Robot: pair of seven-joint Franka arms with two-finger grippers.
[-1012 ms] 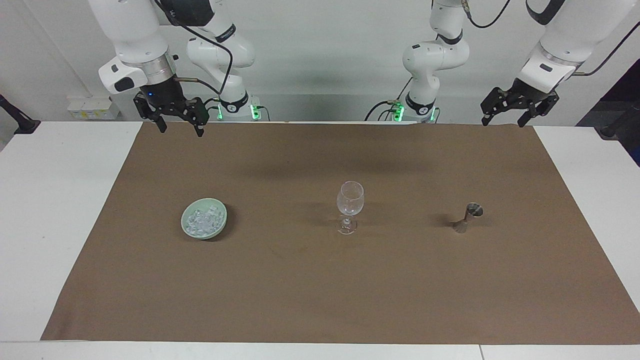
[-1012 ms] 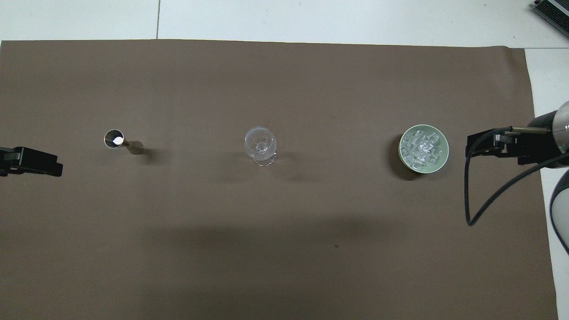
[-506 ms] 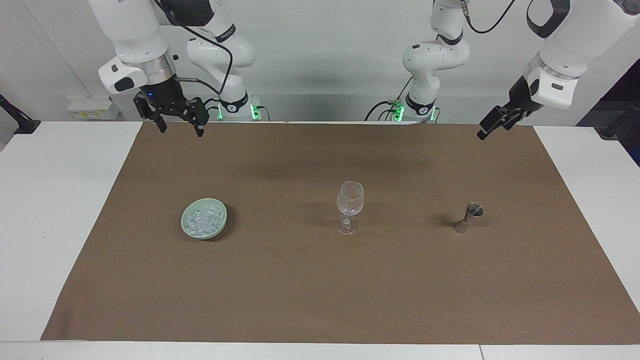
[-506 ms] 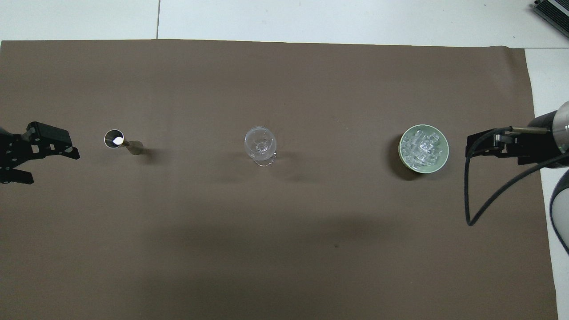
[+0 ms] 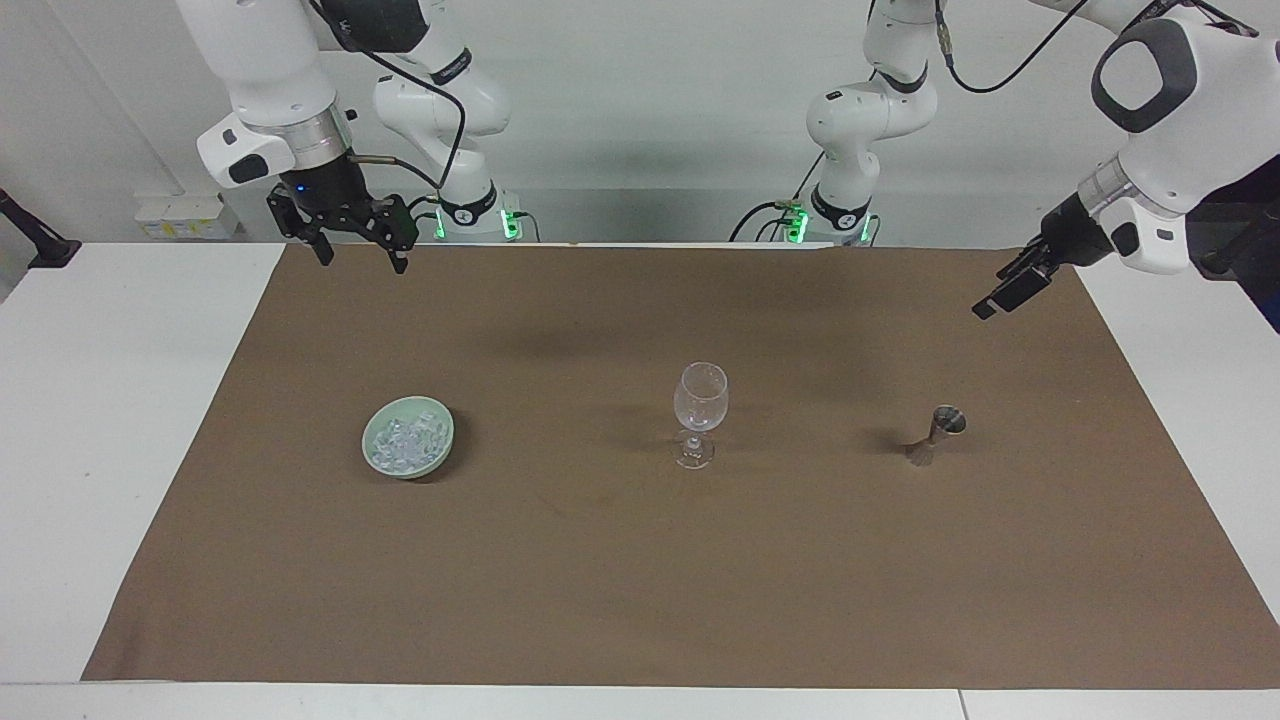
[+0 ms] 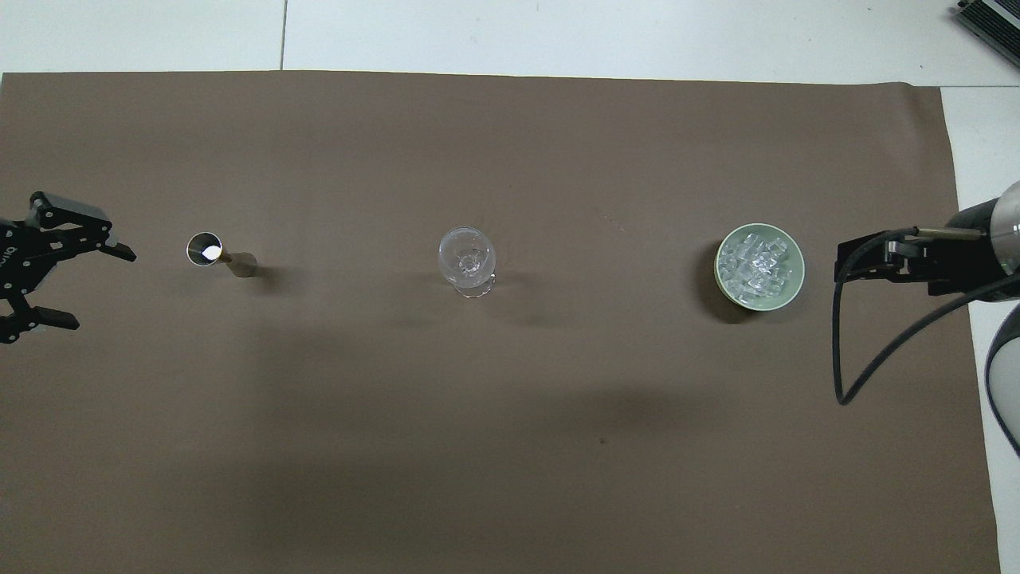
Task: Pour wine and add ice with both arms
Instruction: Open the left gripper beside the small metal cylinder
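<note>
Overhead view: the left gripper (image 6: pixel 84 287) hangs with jaws spread and empty over the brown cloth (image 6: pixel 510 438) just beside the small steel hourglass-shaped jigger (image 6: pixel 220 254), apart from it. The clear stemmed wine glass (image 6: pixel 467 261) stands upright between jigger and pale green round bowl (image 6: pixel 794 281), where the heap of small clear ice cubes (image 6: pixel 757 265) lies. The right gripper (image 5: pixel 358 252), jaws released and empty, waits raised over the cloth's edge by the robots, well apart from the bowl.
</note>
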